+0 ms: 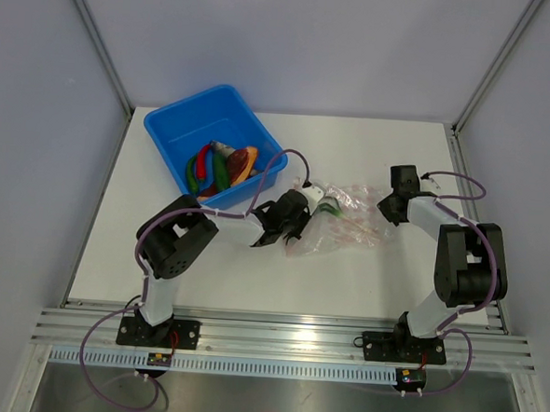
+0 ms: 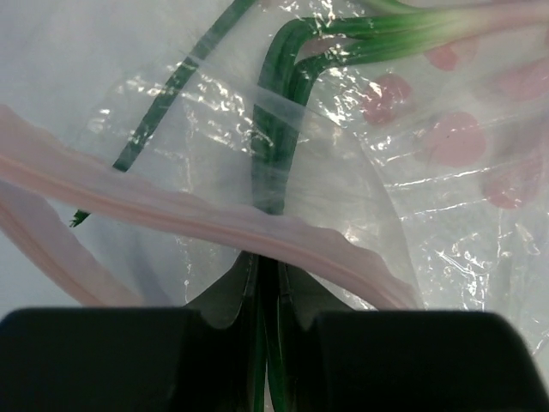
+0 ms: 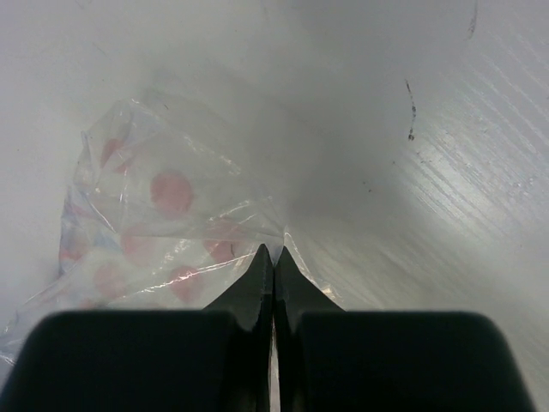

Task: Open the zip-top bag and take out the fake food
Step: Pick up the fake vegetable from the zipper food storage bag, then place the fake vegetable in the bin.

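The clear zip-top bag (image 1: 349, 222) with pink dots lies on the white table, right of the blue tub. In the left wrist view its pink zip strip (image 2: 171, 210) crosses just ahead of my fingertips. My left gripper (image 1: 304, 225) is at the bag's mouth, shut (image 2: 268, 262) on the green stem of a toy spring onion (image 2: 276, 129) that lies inside the bag (image 2: 446, 172). My right gripper (image 1: 388, 209) is shut (image 3: 274, 251) on the far corner of the bag (image 3: 171, 223). Several other fake food pieces (image 1: 223, 164), red, green and orange, lie in the tub.
The blue tub (image 1: 172, 130) stands at the table's back left, close behind the left arm. Grey walls enclose the table on three sides. A metal rail runs along the near edge by the arm bases.
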Controlling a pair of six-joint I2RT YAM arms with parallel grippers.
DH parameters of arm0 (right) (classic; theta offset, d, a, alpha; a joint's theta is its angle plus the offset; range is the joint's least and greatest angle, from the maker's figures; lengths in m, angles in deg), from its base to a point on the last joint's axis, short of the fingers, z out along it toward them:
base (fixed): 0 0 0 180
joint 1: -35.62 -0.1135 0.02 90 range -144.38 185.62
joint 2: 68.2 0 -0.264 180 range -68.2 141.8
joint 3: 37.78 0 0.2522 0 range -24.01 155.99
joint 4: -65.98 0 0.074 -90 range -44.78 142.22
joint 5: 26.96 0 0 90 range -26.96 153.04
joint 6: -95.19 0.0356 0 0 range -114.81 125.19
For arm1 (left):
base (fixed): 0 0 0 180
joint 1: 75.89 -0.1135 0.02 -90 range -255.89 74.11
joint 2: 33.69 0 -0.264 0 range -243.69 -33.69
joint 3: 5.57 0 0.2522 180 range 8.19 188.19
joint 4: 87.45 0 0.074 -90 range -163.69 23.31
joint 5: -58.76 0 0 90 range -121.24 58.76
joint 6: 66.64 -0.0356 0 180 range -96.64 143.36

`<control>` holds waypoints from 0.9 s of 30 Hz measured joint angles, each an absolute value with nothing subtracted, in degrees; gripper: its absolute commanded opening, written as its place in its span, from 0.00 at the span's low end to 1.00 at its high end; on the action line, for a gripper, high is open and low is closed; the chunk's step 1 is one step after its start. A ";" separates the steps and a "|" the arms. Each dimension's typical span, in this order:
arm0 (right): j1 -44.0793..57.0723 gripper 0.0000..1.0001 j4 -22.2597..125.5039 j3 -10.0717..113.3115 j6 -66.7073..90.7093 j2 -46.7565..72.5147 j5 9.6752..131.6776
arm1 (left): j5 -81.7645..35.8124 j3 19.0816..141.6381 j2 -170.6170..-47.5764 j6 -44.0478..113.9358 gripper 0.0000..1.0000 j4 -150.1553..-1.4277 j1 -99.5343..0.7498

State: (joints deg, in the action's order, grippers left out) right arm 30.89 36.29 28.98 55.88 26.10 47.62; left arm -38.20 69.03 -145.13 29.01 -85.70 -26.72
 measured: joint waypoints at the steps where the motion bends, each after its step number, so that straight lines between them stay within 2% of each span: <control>1: 31.00 0.00 36.16 28.98 56.12 26.10 47.55 | -38.90 69.01 -145.04 29.47 0.00 -85.59 -26.70; 19: 31.81 0.00 35.55 28.98 58.92 26.10 47.40 | -60.23 65.64 -133.87 37.80 0.00 -77.04 -26.46; 27: 32.07 0.00 35.51 28.98 59.03 26.10 47.40 | -61.24 61.01 -124.19 41.89 0.00 -69.15 -26.48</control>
State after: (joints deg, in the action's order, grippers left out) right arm 32.07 35.51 28.98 59.03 26.10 47.40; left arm -61.24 61.01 -124.19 41.89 -69.15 -26.48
